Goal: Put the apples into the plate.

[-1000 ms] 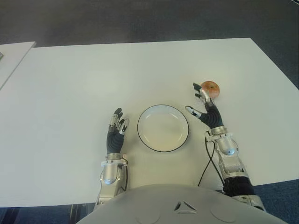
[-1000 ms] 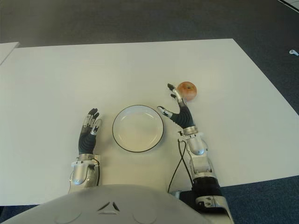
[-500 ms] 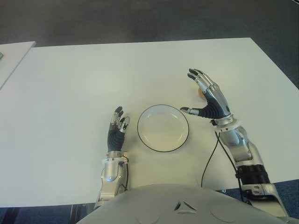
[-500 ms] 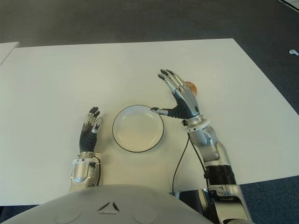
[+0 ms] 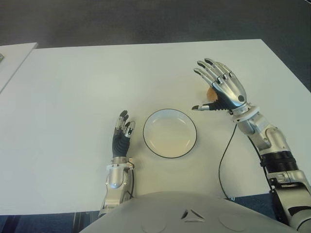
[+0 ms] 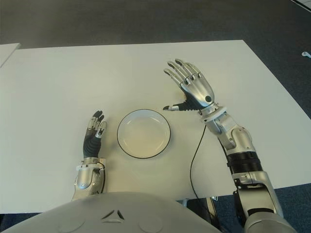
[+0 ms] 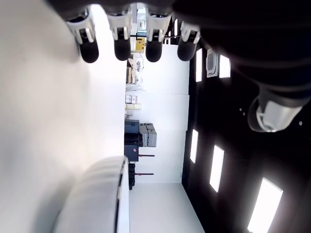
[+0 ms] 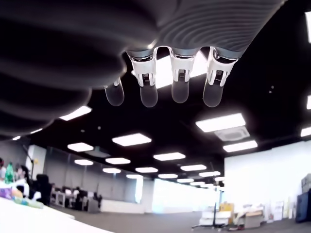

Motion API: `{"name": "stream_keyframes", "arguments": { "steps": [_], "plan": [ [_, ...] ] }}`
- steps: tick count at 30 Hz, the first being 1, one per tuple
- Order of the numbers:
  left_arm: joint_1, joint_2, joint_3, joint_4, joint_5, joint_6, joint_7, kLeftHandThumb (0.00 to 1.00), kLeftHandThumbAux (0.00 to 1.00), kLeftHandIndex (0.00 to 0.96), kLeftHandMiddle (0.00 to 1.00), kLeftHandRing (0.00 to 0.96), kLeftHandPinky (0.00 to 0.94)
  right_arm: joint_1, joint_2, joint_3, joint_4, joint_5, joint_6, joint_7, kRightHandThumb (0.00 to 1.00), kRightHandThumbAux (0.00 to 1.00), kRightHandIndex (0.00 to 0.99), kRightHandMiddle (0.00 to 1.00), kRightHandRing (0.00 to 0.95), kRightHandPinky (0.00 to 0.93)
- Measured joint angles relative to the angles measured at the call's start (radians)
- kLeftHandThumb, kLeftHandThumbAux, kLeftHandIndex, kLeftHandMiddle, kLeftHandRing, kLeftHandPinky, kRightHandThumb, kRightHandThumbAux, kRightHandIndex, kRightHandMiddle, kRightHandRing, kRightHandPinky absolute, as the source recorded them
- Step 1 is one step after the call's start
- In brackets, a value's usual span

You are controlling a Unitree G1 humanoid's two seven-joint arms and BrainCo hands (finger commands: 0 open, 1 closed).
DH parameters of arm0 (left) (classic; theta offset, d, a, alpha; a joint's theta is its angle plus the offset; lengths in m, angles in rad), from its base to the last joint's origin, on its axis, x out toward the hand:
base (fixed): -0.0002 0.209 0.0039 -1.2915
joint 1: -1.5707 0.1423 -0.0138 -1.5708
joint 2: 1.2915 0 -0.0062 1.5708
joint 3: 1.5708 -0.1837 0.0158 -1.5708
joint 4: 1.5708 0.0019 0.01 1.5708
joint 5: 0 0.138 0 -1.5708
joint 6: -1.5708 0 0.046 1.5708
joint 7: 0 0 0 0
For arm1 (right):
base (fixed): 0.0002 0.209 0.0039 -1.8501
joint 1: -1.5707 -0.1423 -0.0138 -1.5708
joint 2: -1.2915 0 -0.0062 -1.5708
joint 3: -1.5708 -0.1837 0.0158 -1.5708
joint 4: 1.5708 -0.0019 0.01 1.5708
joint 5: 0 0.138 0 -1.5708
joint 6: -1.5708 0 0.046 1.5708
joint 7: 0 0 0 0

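Now right hand (image 5: 223, 90) has lifted, fingers spread, hiding most of apple (image 5: 210, 92) right of empty plate (image 5: 169, 133); no grasp yet; left hand (image 5: 121, 133) relaxed left of plate.

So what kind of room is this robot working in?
Probably an open-plan office or lab. The right wrist view shows rows of ceiling light panels and distant desks. The eye views show a plain white table on dark grey carpet.

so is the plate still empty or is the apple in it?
Empty. The plate shows only its bare white inside. The apple sits on the table beyond it, mostly hidden under the open right hand.
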Motion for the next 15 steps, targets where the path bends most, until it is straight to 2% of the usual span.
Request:
{"name": "stream_keyframes", "arguments": {
  "steps": [7, 15],
  "plan": [
    [0.003, 0.001, -0.006, -0.003, 0.007, 0.000, 0.011, 0.024, 0.375, 0.000, 0.000, 0.000, 0.000, -0.096, -0.052, 0.058, 0.141, -0.008, 0.031, 0.010, 0.263, 0.242, 0.000, 0.000, 0.000, 0.000],
    [0.007, 0.002, -0.008, -0.005, 0.006, 0.004, 0.014, 0.025, 0.384, 0.000, 0.000, 0.000, 0.000, -0.205, -0.096, 0.121, 0.322, 0.003, 0.032, 0.022, 0.243, 0.185, 0.000, 0.000, 0.000, 0.000]
  ]
}}
